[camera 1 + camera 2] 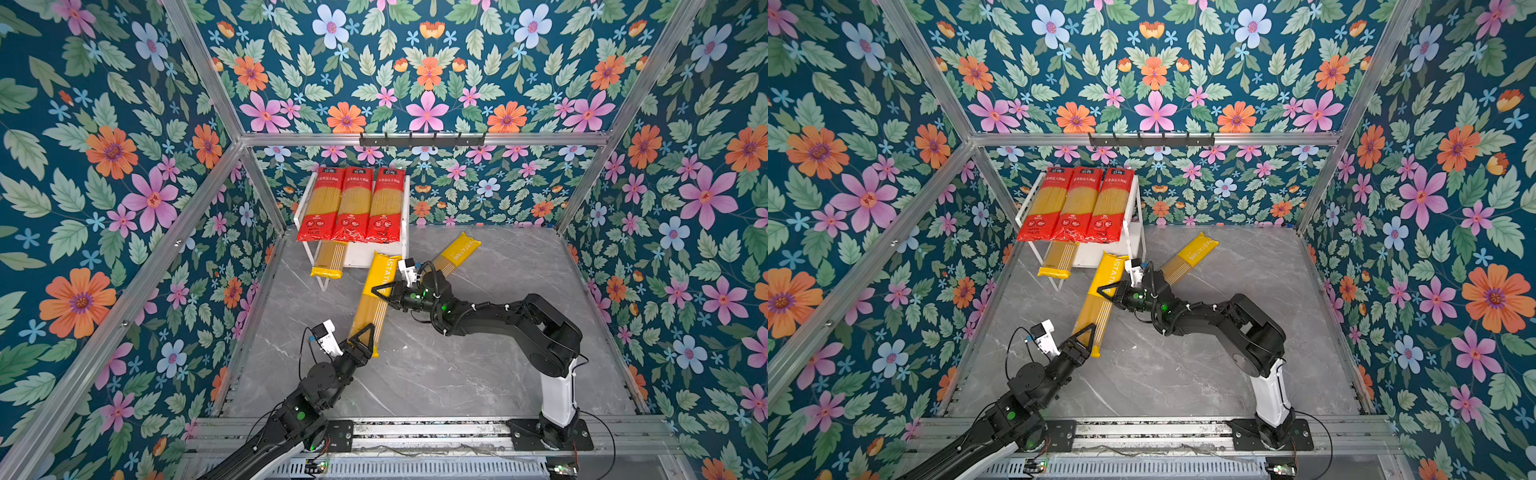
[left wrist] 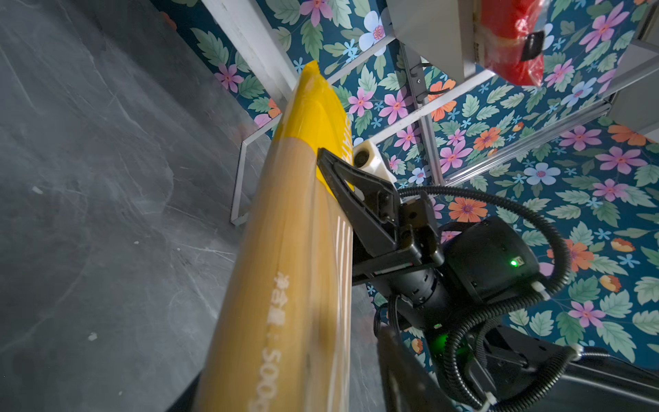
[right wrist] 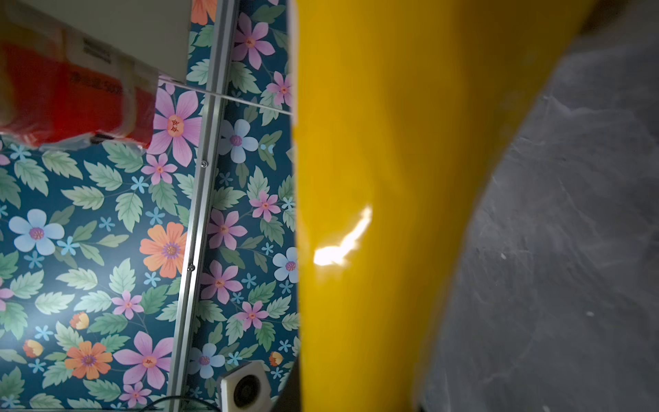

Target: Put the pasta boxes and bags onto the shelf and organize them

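In a top view, the right gripper (image 1: 384, 289) clamps the yellow pack (image 1: 371, 309) near its top, at 6 o'clock from the shelf (image 1: 358, 259). The left gripper (image 1: 363, 338) straddles the pack's 6 o'clock end, and I cannot tell if it grips. Left wrist: a black finger (image 2: 335, 171) presses the pack. Right wrist: the pack fills the middle, with the table (image 3: 570, 249) beside it.

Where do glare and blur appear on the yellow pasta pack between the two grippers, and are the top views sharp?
Right wrist view: the yellow pack fills the middle, out of focus, with one white glare patch. Left wrist view: its near end is blurred, the far end sharper. Both top views: evenly lit and sharp, no glare on it.
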Controlling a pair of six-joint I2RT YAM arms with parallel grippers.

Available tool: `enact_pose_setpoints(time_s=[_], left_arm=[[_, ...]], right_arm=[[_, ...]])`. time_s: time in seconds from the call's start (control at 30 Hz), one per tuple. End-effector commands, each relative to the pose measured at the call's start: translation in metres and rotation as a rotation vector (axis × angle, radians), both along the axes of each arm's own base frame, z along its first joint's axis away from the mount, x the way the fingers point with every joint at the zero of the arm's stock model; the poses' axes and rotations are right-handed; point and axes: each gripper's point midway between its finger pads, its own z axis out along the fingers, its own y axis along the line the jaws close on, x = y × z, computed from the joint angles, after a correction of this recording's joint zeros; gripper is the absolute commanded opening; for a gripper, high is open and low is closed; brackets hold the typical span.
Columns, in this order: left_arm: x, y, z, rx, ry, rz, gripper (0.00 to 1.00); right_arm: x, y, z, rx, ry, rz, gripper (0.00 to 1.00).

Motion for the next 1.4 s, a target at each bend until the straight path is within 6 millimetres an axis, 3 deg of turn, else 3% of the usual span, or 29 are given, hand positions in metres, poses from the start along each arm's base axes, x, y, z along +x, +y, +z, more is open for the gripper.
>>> enact_pose_setpoints(time_s=[0.0, 0.13, 0.3, 0.53, 0.73, 1.03, 1.37], left_arm=[[-0.006, -0.009, -0.024, -0.052, 0.007, -0.062, 0.47], [-0.006, -0.010, -0.024, -0.062, 0.009, -0.067, 0.36], [-0.003, -0.010, -0.015, -0.094, -0.002, -0.053, 0.21], [0.006, 0.001, -0.004, -0.155, -0.001, 0.037, 0.00], [0.017, 0.018, 0.017, -0.148, -0.042, 0.152, 0.00], [0.033, 0.029, 0.022, -0.127, -0.035, 0.212, 0.00], [0.089, 0.028, 0.056, -0.074, -0.008, 0.177, 0.00]], right_arm=[[0.008, 0.007, 0.015, 0.042, -0.007, -0.022, 0.00], [0.011, 0.007, 0.012, 0.052, 0.024, -0.035, 0.02], [0.006, 0.004, 0.011, 0.064, 0.036, -0.029, 0.29], [-0.007, -0.014, 0.000, 0.078, 0.058, -0.050, 0.41], [-0.022, -0.032, 0.006, 0.122, 0.045, -0.057, 0.46], [-0.034, -0.060, -0.010, 0.103, 0.058, -0.095, 0.47], [-0.033, -0.094, -0.010, 0.092, 0.046, -0.156, 0.47]])
